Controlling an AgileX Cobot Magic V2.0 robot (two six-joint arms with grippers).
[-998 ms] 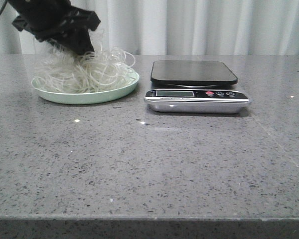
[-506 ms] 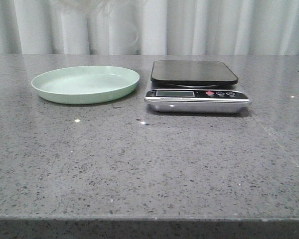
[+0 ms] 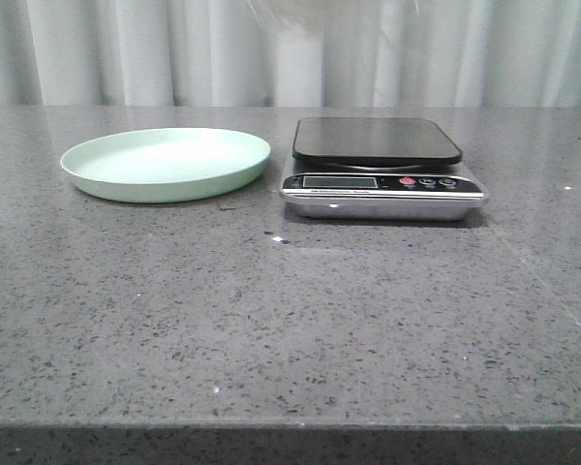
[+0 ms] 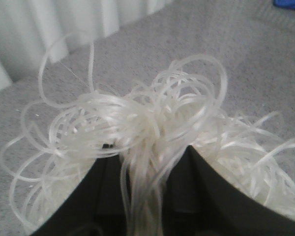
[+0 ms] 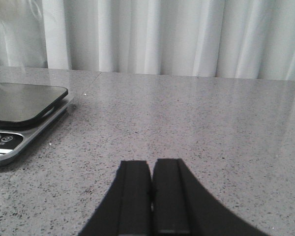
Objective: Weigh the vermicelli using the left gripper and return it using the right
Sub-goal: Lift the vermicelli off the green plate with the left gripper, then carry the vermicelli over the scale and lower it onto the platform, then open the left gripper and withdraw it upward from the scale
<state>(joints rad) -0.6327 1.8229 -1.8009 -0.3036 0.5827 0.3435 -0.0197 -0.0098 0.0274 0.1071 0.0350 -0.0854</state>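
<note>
With my left gripper clamped on the bundle of vermicelli, the strands bunch tightly between my fingers and fan out past the tips in loose loops on every side. In the left wrist view the grey surface lies beyond the noodles, well below them, so I judge the load hangs high in the air. The front view agrees: my left arm is out of its frame, and only a faint blur of pale strands shows at the top edge, roughly above the gap between plate and scale.

The pale green plate sits bare on my left side of the surface. Just beside it, to my right, stands the scale, its dark platform bare and its display facing me. The drop point therefore lies below my left gripper and a little to my right. The platform runs longer from side to side, so the trailing loops need to settle within its edges.

My right gripper rests low over the surface, its fingers pressed together on nothing. The scale lies to its left, near enough for the return pickup.
</note>
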